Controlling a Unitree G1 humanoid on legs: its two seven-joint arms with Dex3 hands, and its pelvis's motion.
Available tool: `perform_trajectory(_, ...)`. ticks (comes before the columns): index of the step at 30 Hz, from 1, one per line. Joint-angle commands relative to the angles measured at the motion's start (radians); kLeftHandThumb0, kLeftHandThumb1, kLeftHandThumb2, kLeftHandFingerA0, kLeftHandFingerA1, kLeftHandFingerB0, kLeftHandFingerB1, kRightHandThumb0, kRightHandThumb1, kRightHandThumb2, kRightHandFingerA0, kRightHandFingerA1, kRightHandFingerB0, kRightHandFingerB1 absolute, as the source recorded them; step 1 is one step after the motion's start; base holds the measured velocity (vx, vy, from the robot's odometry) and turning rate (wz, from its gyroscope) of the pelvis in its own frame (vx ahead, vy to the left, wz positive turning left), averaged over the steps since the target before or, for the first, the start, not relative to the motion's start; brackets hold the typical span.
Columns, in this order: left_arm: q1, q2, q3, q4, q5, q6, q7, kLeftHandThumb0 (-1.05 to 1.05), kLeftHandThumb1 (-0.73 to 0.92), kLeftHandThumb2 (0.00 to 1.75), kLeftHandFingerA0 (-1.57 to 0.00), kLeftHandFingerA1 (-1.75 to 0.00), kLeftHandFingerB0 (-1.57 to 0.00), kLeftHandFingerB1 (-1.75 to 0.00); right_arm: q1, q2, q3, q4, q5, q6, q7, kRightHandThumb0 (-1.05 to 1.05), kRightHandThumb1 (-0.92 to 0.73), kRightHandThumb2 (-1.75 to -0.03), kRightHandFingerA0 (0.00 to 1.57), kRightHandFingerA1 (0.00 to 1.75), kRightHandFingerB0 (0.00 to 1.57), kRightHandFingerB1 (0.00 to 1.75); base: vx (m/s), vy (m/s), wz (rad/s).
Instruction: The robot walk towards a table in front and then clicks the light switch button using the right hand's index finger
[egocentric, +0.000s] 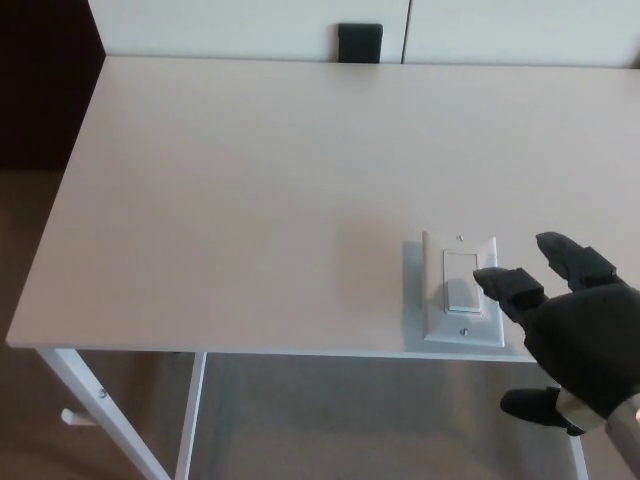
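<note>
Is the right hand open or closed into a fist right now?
Open. The right hand holds nothing; its fingers are spread apart, one extended with its tip over the light switch rocker.

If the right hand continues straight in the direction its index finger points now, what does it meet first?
Most likely the rocker of the light switch: the right hand points left at it, fingertip at its right edge. Actual contact cannot be judged.

A pale white table on white metal legs fills the view; brown carpet floor lies left, white wall panels far behind.
</note>
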Motion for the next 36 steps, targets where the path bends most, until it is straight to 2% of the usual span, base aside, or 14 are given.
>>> perform_trajectory(1,0.004,0.022,-0.002,0.003,0.011,0.011,-0.018,-0.28,0.59,0.58,-0.58,-0.44,-0.36,-0.35,0.009,0.003,0.022,0.014,-0.076,0.036,-0.012,-0.88,-0.53,-0.9,0.01,0.05,0.15,0.34,0.0,0.0,0.0)
perform_trajectory(12,0.009,0.023,-0.014,-0.004,0.024,0.009,-0.014,-0.29,0.59,0.58,-0.58,-0.44,-0.35,-0.35,0.042,0.018,0.047,0.0,-0.082,0.044,-0.002,-0.85,-0.51,-0.88,0.01,0.03,0.16,0.34,0.0,0.0,0.0)
perform_trajectory(14,0.008,0.026,-0.018,-0.005,0.033,0.011,-0.007,-0.29,0.59,0.58,-0.59,-0.44,-0.35,-0.35,0.044,0.02,0.049,0.004,-0.076,0.042,-0.001,-0.85,-0.51,-0.88,0.0,0.04,0.14,0.34,0.0,0.0,0.0)
perform_trajectory(15,0.003,0.025,-0.02,0.001,0.034,0.011,-0.008,-0.29,0.59,0.58,-0.6,-0.44,-0.35,-0.35,0.043,0.017,0.048,0.007,-0.074,0.041,-0.001,-0.79,-0.47,-0.87,0.04,0.14,0.15,0.37,0.0,0.0,0.0)
perform_trajectory(20,0.002,0.022,-0.023,-0.003,0.037,0.019,-0.002,-0.28,0.59,0.58,-0.62,-0.44,-0.36,-0.35,0.047,0.017,0.051,0.015,-0.075,0.038,-0.011,-0.78,-0.46,-0.87,0.04,0.14,0.15,0.37,0.0,0.0,0.0)
perform_trajectory(21,0.004,0.023,-0.025,-0.005,0.039,0.017,-0.001,-0.28,0.6,0.58,-0.62,-0.44,-0.36,-0.35,0.048,0.015,0.052,0.02,-0.073,0.033,-0.019,-0.79,-0.47,-0.85,0.06,0.16,0.17,0.37,0.0,0.0,0.0)
perform_trajectory(22,0.003,0.023,-0.026,-0.006,0.04,0.017,-0.001,-0.28,0.6,0.58,-0.61,-0.44,-0.36,-0.35,0.048,0.014,0.052,0.021,-0.074,0.032,-0.023,-0.84,-0.57,-0.61,0.0,0.26,0.21,0.29,0.0,0.0,0.0)
perform_trajectory(23,0.002,0.022,-0.027,-0.008,0.04,0.017,0.0,-0.28,0.6,0.58,-0.61,-0.44,-0.36,-0.35,0.047,0.014,0.052,0.021,-0.076,0.033,-0.025,-0.84,-0.57,-0.61,0.0,0.26,0.21,0.29,0.0,0.0,0.0)
perform_trajectory(24,0.0,0.023,-0.028,-0.011,0.042,0.021,0.001,-0.29,0.59,0.58,-0.62,-0.44,-0.36,-0.35,0.044,0.015,0.053,0.021,-0.079,0.037,-0.017,-0.79,-0.46,-0.85,0.06,0.16,0.17,0.37,0.0,0.0,0.0)
perform_trajectory(32,0.0,0.028,-0.034,-0.011,0.052,-0.001,0.002,-0.3,0.59,0.58,-0.62,-0.44,-0.36,-0.35,0.036,0.016,0.051,0.035,-0.07,0.033,-0.032,-0.78,-0.46,-0.85,0.05,0.17,0.17,0.38,0.0,0.0,0.0)
perform_trajectory(33,0.003,0.027,-0.033,-0.016,0.051,0.007,0.003,-0.38,0.49,0.71,-0.56,-0.52,-0.31,-0.43,0.034,0.016,0.053,0.035,-0.074,0.036,-0.022,-0.78,-0.46,-0.88,0.0,0.12,0.12,0.35,0.0,0.0,0.0)
perform_trajectory(34,0.003,0.027,-0.033,-0.016,0.049,0.009,0.002,-0.3,0.59,0.58,-0.61,-0.44,-0.34,-0.35,0.033,0.017,0.055,0.033,-0.077,0.041,-0.01,-0.84,-0.5,-0.88,0.01,0.04,0.15,0.33,0.0,0.0,0.0)
perform_trajectory(36,0.003,0.028,-0.033,-0.014,0.049,0.007,0.0,-0.3,0.59,0.58,-0.61,-0.44,-0.34,-0.35,0.034,0.018,0.057,0.031,-0.08,0.045,-0.001,-0.81,-0.48,-0.88,0.0,0.07,0.12,0.33,0.0,0.0,0.0)
